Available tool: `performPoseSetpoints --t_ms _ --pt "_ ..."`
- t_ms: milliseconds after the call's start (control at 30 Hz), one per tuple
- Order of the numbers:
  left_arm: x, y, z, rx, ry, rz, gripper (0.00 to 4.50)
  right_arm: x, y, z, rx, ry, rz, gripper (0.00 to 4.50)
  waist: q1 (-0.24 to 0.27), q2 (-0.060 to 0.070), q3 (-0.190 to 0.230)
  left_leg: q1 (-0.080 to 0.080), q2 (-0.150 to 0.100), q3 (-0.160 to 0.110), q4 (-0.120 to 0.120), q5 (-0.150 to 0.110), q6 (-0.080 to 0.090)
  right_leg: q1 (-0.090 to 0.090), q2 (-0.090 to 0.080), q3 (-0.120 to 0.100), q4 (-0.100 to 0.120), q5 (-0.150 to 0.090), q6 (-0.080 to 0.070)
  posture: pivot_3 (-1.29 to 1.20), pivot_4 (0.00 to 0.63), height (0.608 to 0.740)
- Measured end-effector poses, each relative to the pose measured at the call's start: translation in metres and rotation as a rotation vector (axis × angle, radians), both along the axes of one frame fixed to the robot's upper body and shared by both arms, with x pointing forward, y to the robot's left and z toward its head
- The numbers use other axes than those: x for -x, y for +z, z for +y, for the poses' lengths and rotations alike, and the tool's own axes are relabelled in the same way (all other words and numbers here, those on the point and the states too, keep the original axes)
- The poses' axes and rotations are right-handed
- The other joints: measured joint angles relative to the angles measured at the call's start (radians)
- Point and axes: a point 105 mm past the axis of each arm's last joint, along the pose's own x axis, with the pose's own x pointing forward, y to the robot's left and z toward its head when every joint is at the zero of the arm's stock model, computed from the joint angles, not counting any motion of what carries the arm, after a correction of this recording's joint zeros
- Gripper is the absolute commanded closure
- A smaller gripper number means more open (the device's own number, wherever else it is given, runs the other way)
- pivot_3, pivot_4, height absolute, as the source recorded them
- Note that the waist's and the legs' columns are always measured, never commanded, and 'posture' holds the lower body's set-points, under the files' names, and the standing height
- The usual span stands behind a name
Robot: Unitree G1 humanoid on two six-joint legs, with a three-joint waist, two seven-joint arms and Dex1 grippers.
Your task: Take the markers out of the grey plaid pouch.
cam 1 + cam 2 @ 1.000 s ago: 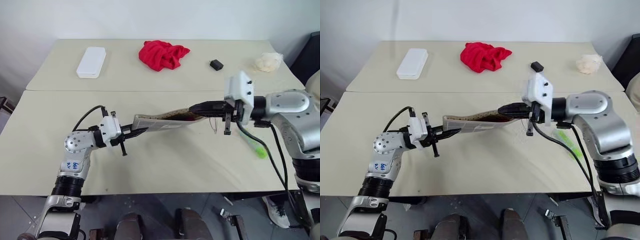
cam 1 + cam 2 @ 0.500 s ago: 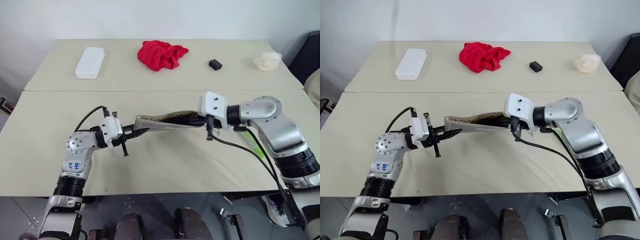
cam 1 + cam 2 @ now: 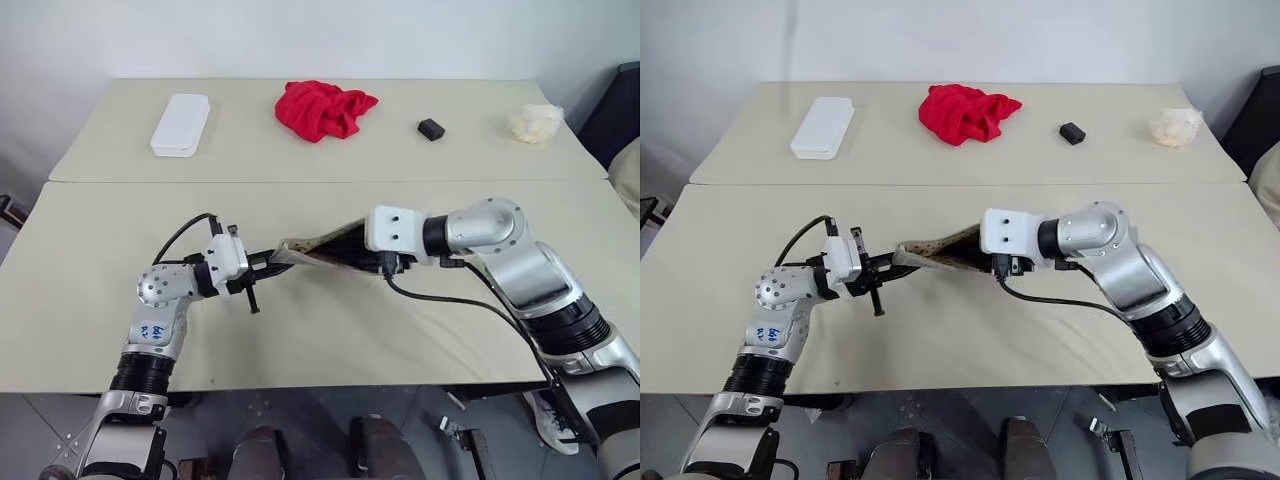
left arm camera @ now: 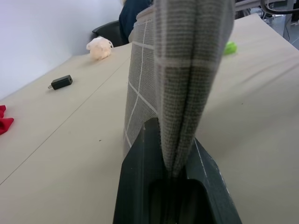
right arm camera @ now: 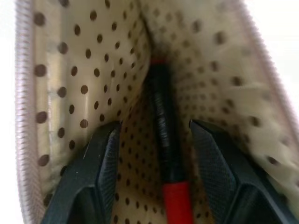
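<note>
CHANGE: right gripper [image 5: 154,154] has been pushed into the grey plaid pouch [image 3: 325,247], fingers now parted astride the red marker [image 5: 164,140] | LEFT: left gripper [image 3: 262,266] clenched on pouch end | MEANING: marker judged ready for pinching | SURROUNDINGS: beige bench [image 3: 330,330]; green marker [image 4: 229,47] already out; white wall behind

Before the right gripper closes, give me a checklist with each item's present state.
1. Left gripper clamped on the grey plaid pouch: ok.
2. Right gripper inside the pouch mouth, open: ok.
3. Red marker lying between the right fingers: ok.
4. Fingers clear of the dotted lining: cannot tell; the left one sits very near it.
5. Green marker already out on the table: ok.
6. Any further marker deeper inside: cannot tell.
</note>
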Motion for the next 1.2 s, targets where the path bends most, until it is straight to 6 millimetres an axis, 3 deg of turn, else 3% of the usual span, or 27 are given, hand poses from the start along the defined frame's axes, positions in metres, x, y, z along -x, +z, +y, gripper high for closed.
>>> performPoseSetpoints --t_ms 233,400,633,667,867,1067,1200 --pt "0.000 -0.001 -0.002 0.000 -0.003 0.005 4.50 -0.013 -0.012 0.011 0.037 -0.069 -0.052 2.01 -0.019 0.000 0.000 0.000 0.000 0.000 0.000 0.000 0.000 0.000 0.000 0.000 0.000 0.000 0.000 0.00 0.150 0.740" --pt "0.000 -0.001 -0.002 0.001 -0.002 0.005 4.50 -0.032 -0.004 0.016 0.036 -0.149 -0.142 2.01 -0.025 0.000 0.000 0.000 0.000 0.000 -0.001 0.000 0.000 -0.001 0.000 0.000 0.001 0.000 0.000 0.00 0.150 0.740" --pt "-0.001 -0.001 0.001 0.003 0.007 0.010 4.50 -0.039 -0.012 0.023 0.008 -0.198 -0.193 4.32 -0.027 0.000 0.000 0.000 0.000 0.000 -0.002 0.000 0.000 -0.001 0.000 0.000 0.000 0.000 0.000 0.00 0.150 0.740" --pt "-0.002 -0.002 0.001 0.003 0.009 0.013 4.50 -0.039 -0.013 0.024 0.008 -0.196 -0.199 4.44 -0.027 0.000 0.000 0.000 0.000 0.000 -0.002 0.000 0.000 0.000 0.000 0.000 0.000 0.000 0.000 0.00 0.150 0.740" --pt "-0.003 0.001 0.001 0.005 0.010 0.005 4.50 -0.031 -0.020 0.019 0.043 -0.133 -0.208 4.44 -0.023 0.000 0.000 0.000 0.000 0.000 -0.002 0.000 0.000 0.000 0.000 0.000 0.000 0.000 0.000 0.00 0.150 0.740" --pt "-0.004 0.002 0.002 0.010 0.017 0.002 4.50 -0.025 -0.002 0.003 0.016 -0.088 -0.233 4.44 -0.023 0.000 0.000 0.000 0.000 0.000 -0.002 0.000 0.000 0.000 0.000 0.000 -0.001 0.000 0.000 0.00 0.150 0.740" --pt "-0.004 0.002 0.002 0.013 0.020 0.002 4.50 -0.015 0.007 -0.001 -0.052 -0.068 -0.188 3.52 -0.022 0.000 0.000 0.000 0.000 0.000 -0.002 0.000 0.000 -0.001 0.000 0.000 -0.001 0.000 0.000 0.00 0.150 0.740"
